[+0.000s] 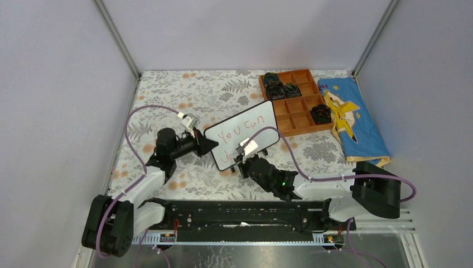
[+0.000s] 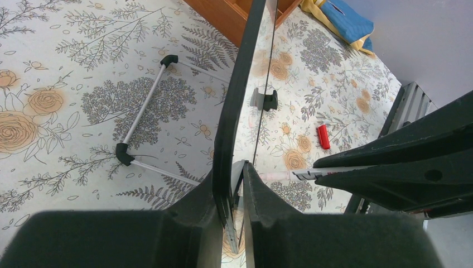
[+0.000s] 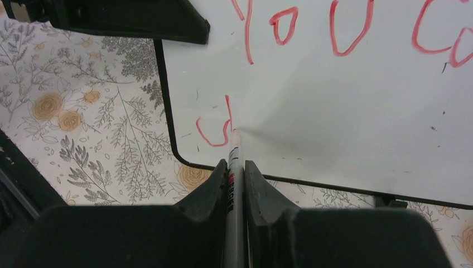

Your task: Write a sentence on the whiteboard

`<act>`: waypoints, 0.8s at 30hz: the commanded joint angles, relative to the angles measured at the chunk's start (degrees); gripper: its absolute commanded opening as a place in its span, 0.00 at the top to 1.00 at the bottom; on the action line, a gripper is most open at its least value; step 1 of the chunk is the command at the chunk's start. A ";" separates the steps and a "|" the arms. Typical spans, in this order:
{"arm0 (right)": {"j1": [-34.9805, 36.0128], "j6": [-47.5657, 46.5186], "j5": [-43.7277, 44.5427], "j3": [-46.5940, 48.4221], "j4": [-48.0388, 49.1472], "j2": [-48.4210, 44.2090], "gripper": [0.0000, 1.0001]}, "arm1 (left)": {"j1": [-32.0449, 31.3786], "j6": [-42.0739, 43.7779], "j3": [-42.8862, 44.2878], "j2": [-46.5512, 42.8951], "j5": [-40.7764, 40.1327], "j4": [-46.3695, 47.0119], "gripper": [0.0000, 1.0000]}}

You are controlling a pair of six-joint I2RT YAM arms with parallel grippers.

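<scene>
Whiteboard (image 1: 265, 111), a small white rectangular board with rounded corners and a thin black frame, sits near the middle of the tabletop (image 1: 184, 89), which is covered in a pale floral print. Its near right corner comes close to the near left corner of a brown wooden compartment tray (image 1: 295, 106). On my left wrist view the left gripper (image 2: 237, 167) is pressed onto the whiteboard's black-framed left edge, one finger on each face. The board's thin metal stand with black feet (image 2: 142, 111) rests on the tabletop behind it. The board looks propped at a slant, though I can't judge how steeply from above.

The sentence (image 3: 290, 28) in red so far reads "You can" on the upper line, with a single "d" begun below it near the lower left corner. My right gripper (image 3: 236, 166) is pinching a slim white marker (image 3: 235, 153), whose tip touches the board at the stem of that "d".

A small red cylinder (image 2: 322, 136), possibly a cap, lies on the tabletop by the near edge. A blue cloth with a yellow print (image 1: 351, 120) lies along the right edge.
</scene>
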 commanded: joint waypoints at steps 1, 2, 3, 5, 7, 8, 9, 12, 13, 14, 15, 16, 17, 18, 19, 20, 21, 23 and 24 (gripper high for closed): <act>0.76 1.28 -1.87 -0.69 2.98 -1.28 1.00 | -0.10 5.74 0.10 1.06 -4.91 -4.98 0.87; 1.02 1.29 -2.21 -0.74 3.34 -1.10 1.00 | -0.08 5.76 0.14 1.06 -4.89 -4.99 0.87; 1.22 1.25 -2.57 -0.75 3.72 -0.98 1.00 | -0.10 5.76 0.19 1.06 -4.87 -4.99 0.87; 1.64 1.15 -3.02 -0.82 4.60 -0.82 1.00 | -0.10 5.76 0.12 0.98 -4.89 -4.99 0.87; 1.96 1.07 -3.45 -0.73 5.34 -0.78 1.00 | -0.10 5.77 0.10 0.80 -4.93 -4.99 0.87; 2.06 1.02 -3.63 -0.68 5.67 -0.71 1.00 | -0.10 5.76 0.02 0.78 -4.96 -4.99 0.87; 2.21 0.98 -3.92 -0.45 5.86 -0.58 1.00 | -0.10 5.76 0.01 0.79 -4.96 -4.99 0.87; 2.42 0.75 -4.64 0.63 5.65 0.25 1.00 | -0.03 5.76 0.10 0.84 -4.95 -4.99 0.87; 2.49 0.72 -4.64 0.95 5.50 0.65 1.00 | -0.09 5.76 0.10 0.88 -4.96 -4.99 0.87; 2.51 0.71 -4.64 1.27 5.46 1.02 1.00 | -0.06 5.79 0.10 0.88 -4.98 -4.99 0.87; 2.47 0.71 -4.69 1.51 5.50 1.39 1.00 | -0.10 5.77 0.10 0.84 -4.97 -4.99 0.87; 2.51 0.71 -4.58 1.91 5.50 1.75 1.00 | -0.09 5.76 0.03 0.75 -4.97 -4.99 0.87; 2.51 0.74 -4.40 2.21 5.32 2.11 1.00 | -0.10 5.76 0.06 0.73 -4.99 -4.99 0.87; 2.51 0.79 -4.24 2.43 5.41 2.43 1.00 | -0.10 5.76 0.06 0.70 -4.97 -4.99 0.87; 2.51 0.78 -4.06 2.61 5.52 2.73 1.00 | -0.17 5.76 0.02 0.69 -4.98 -4.99 0.87; 2.51 0.75 -4.00 2.79 5.75 2.96 1.00 | -0.13 5.76 0.03 0.71 -5.01 -4.99 0.87; 2.51 0.75 -3.86 2.95 6.09 3.23 1.00 | -0.18 5.76 0.03 0.71 -4.99 -4.99 0.87; 2.51 0.70 -3.82 3.28 6.56 3.55 1.00 | -0.19 5.77 0.01 0.62 -4.97 -4.99 0.87; 2.51 0.71 -3.79 3.53 6.64 3.75 1.00 | -0.19 5.84 -0.03 0.58 -4.96 -4.99 0.87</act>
